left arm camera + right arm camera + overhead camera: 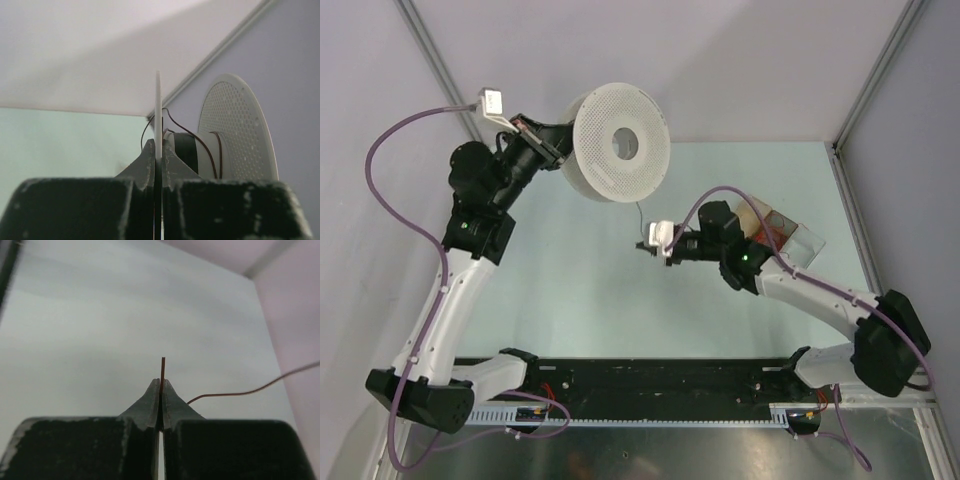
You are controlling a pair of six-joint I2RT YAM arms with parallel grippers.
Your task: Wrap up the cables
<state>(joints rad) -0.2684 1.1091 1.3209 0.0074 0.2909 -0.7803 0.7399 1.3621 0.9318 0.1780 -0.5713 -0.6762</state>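
My left gripper [560, 150] is shut on the edge of one flange of the white perforated spool [620, 142] and holds it up at the back left. In the left wrist view my left gripper [158, 146] pinches that thin flange edge-on, and the other flange [235, 130] stands to the right. The thin dark wire [200, 142] runs in a few turns round the spool's core. From the spool the wire [638, 212] hangs down to my right gripper [642, 245]. In the right wrist view my right gripper [161, 383] is shut on the wire [162, 367], whose short end sticks up past the tips.
A clear plastic box [792, 238] stands on the table behind the right arm. A black rail [650, 385] runs along the near edge between the arm bases. Grey walls close off the back and both sides. Purple cords loop from both arms.
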